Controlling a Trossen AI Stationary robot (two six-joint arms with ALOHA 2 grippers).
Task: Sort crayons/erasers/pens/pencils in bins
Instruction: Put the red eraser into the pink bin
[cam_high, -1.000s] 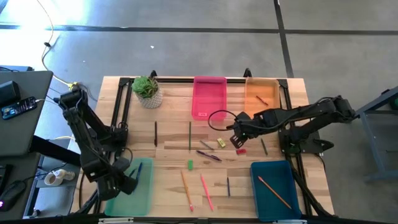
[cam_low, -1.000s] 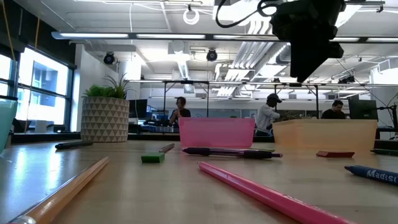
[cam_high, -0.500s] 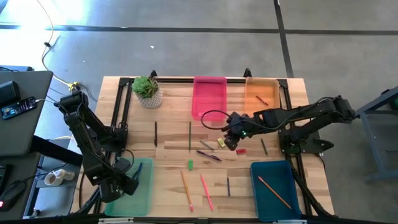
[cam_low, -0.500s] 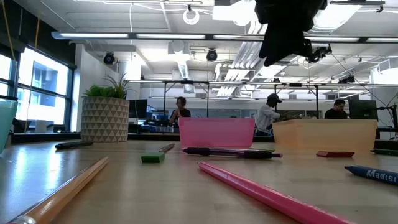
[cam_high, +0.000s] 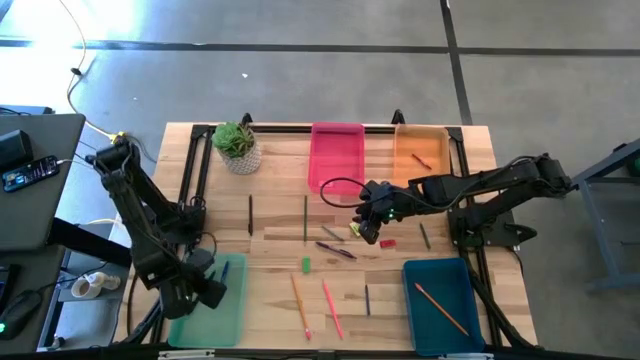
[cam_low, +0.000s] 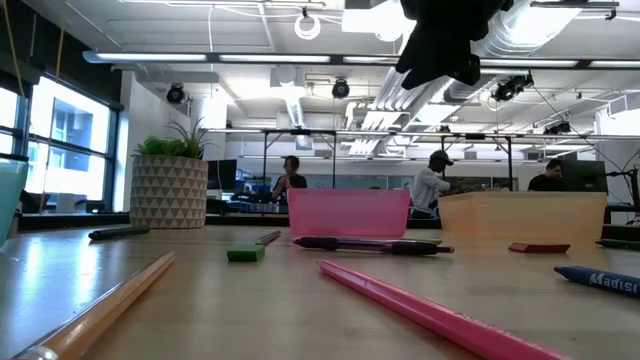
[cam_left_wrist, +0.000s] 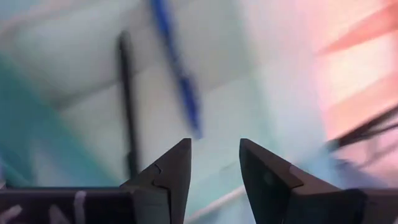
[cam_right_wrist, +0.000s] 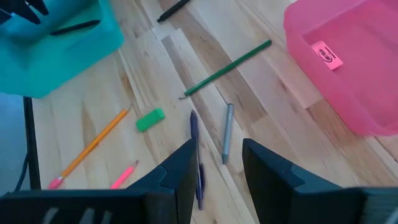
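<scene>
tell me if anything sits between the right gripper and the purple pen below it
Nothing visible does. The right gripper hangs open above the table, and the purple pen lies on bare wood beneath it, with only a grey pen beside it.

An open-plan lab or office workspace. The low view looks across a wooden table (cam_low: 300, 310) into a wide room with an exposed ceiling (cam_low: 250, 30) of ducts, pipes and strip lights, and a large window (cam_low: 60, 150) at one side. Three people (cam_low: 430, 185) work at desks with monitors (cam_low: 583, 177) in the background. From above, the floor is bare concrete (cam_high: 300, 80), with cables (cam_high: 75, 60) trailing across it and a side desk (cam_high: 35, 180) carrying electronics beside the table.
</scene>
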